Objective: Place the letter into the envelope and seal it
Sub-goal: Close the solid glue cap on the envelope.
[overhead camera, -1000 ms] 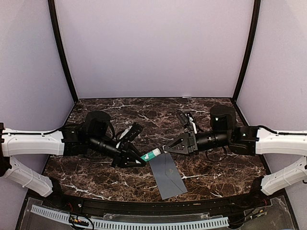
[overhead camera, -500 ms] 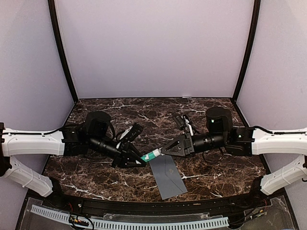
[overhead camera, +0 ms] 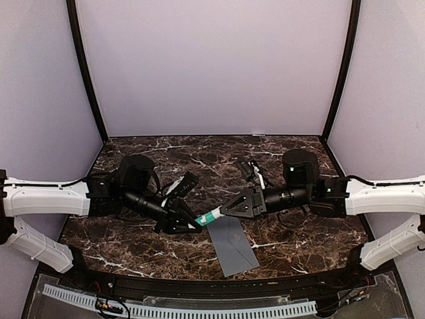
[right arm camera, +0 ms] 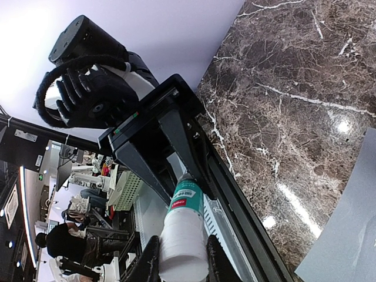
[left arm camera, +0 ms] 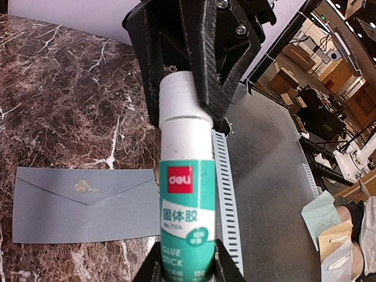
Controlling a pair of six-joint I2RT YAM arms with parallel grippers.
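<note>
left gripper (overhead camera: 191, 223) clamped on green end of glue stick (overhead camera: 209, 215), right gripper (overhead camera: 226, 208) clamped on its white end, stick held between them above marble table (overhead camera: 133, 247). envelope (overhead camera: 232, 243) flat on table below, flap folded down

The glue stick (left arm camera: 187, 200) label reads "deli" on red, then "固体胶" and "GLUE STICK"

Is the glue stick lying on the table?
No, the left gripper and right gripper hold the glue stick up between them.
</note>
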